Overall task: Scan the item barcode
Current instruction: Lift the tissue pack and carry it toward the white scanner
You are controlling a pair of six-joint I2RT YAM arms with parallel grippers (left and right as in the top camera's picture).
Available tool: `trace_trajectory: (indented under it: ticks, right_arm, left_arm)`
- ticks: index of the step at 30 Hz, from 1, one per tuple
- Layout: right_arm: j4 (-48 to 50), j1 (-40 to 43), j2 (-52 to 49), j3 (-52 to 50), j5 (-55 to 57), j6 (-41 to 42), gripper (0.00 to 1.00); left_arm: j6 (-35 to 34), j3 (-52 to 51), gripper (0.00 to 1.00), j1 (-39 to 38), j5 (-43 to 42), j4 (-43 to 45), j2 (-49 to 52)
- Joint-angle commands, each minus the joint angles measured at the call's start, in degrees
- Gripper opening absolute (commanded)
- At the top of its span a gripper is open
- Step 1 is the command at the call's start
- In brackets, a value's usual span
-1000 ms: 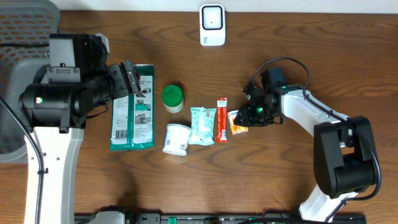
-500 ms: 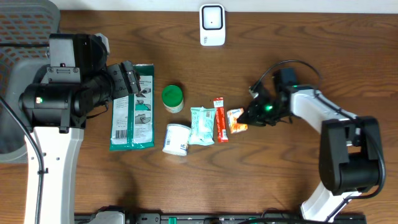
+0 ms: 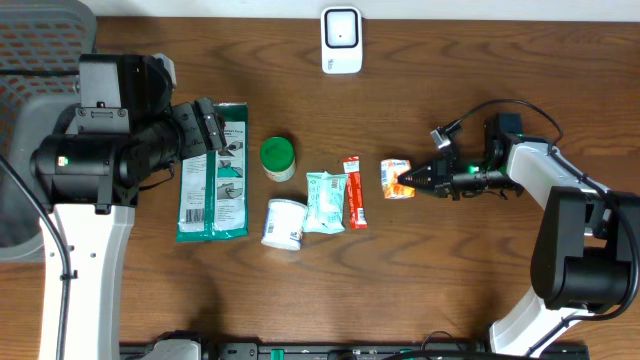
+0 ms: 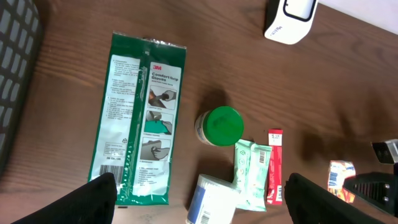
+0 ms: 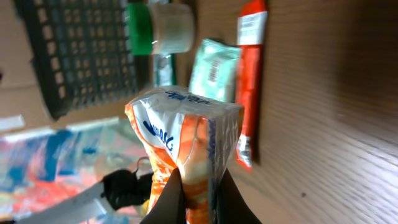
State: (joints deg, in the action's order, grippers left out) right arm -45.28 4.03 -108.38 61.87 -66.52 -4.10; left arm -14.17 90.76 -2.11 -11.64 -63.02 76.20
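Packet (image 3: 397,178): small orange sachet, just right of red stick (image 3: 355,192), one end clenched in right pincer (image 3: 408,181). Likely light, soft, crinkly and slippery; hold by sealed edge, barcode face uncovered. Left pincer (image 3: 205,127) released, empty, over green pack (image 3: 213,170).

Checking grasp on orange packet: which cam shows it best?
Right wrist: orange packet is large and central, pinched by the right gripper. Overhead shows it small at the fingertips; left wrist only catches it near the frame edge.
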Motion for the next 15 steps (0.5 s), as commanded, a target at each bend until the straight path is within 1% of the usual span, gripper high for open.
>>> trace_trajectory:
  ticks: [1, 2, 4, 6, 9, 15]
  right_arm:
    - [-1.92, -0.81, 0.07, 0.7, -12.07, -10.21, 0.01]
    - [-2.8, -1.05, 0.07, 0.7, -15.89, -12.48, 0.01]
    - [-3.91, -1.25, 0.07, 0.7, -22.8, -14.21, 0.01]
    - [-4.31, -1.46, 0.09, 0.72, -22.91, -12.68, 0.01]
    - [-6.19, -2.62, 0.09, 0.7, -22.93, -12.81, 0.01]
    - [-9.92, -8.07, 1.07, 0.7, -22.95, -12.87, 0.01]
  left_arm:
    - [-0.09, -0.24, 0.86, -0.11, 0.37, -0.15, -0.22]
    - [-0.09, -0.24, 0.86, -0.11, 0.35, -0.15, -0.22]
    - [-0.09, -0.24, 0.86, -0.11, 0.37, -0.15, -0.22]
    - [-0.11, -0.24, 0.86, -0.11, 0.35, -0.15, -0.22]
    - [-0.09, -0.24, 0.86, -0.11, 0.37, -0.15, -0.22]
    - [-0.09, -0.24, 0.86, -0.11, 0.37, -0.15, -0.22]
